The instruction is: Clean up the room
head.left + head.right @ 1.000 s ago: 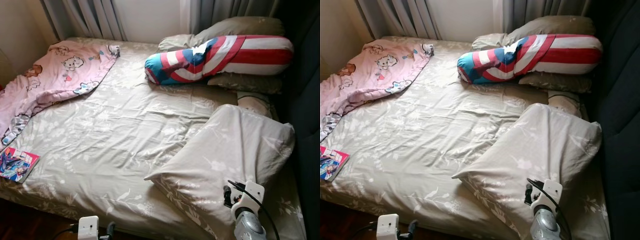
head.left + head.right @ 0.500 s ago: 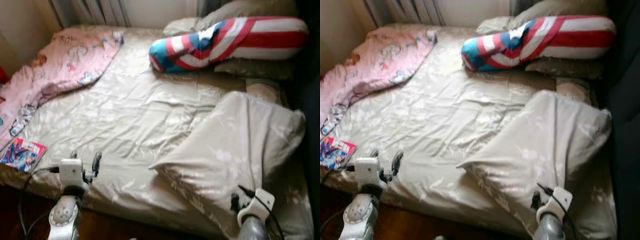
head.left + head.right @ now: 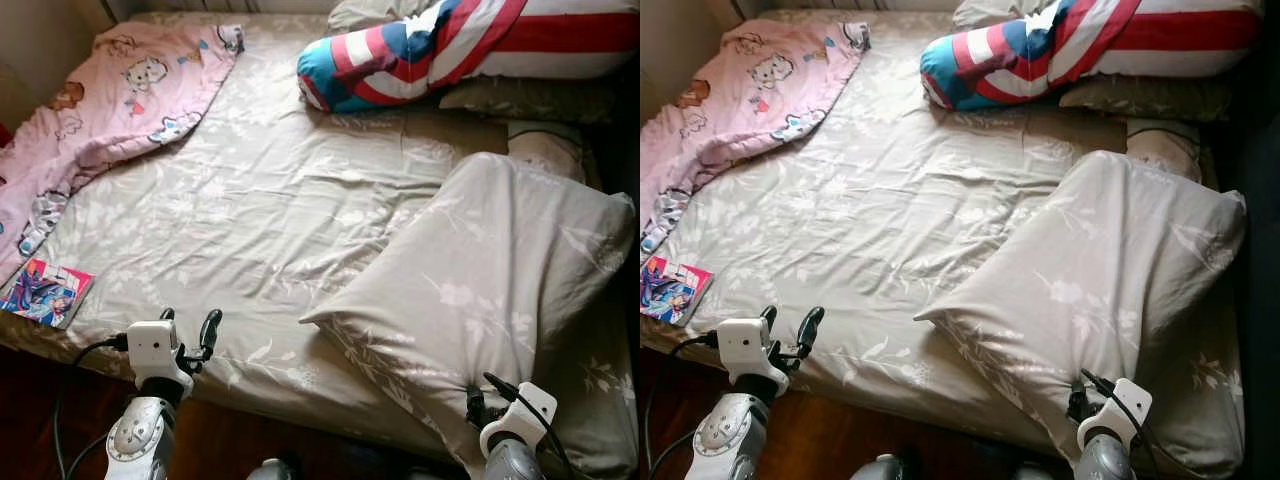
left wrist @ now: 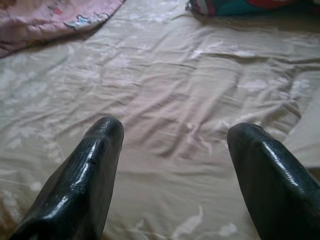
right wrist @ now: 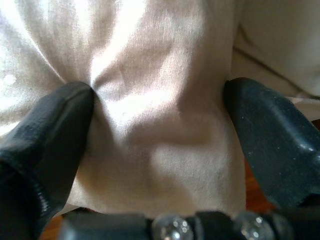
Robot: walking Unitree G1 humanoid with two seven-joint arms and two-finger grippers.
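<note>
The right gripper (image 5: 157,125) is at the near corner of the large beige pillow (image 3: 500,290), and its two black fingers (image 5: 55,130) stand wide apart with the pillow cloth bunched between them; one finger presses a fold into the fabric, but the fingers are not closed on it. The left gripper (image 4: 172,145) hangs over the near edge of the bed, also spread wide and holding nothing, with the wrinkled bed sheet (image 3: 270,210) below it. The pillow lies flat on the right side of the bed, its case a soft matte cotton with a pale leaf print, the same pattern as the sheet. At the head of the bed rests a long round bolster (image 3: 450,45) with red and white stripes and a blue end, on top of a darker flat pillow (image 3: 530,98). A pink quilted blanket (image 3: 100,110) with cartoon animals is crumpled at the far left corner. A thin glossy magazine (image 3: 45,293) with a colourful cover lies flat on the left edge of the bed, well apart from the left gripper. Below the bed is a dark wooden floor (image 3: 50,400).
</note>
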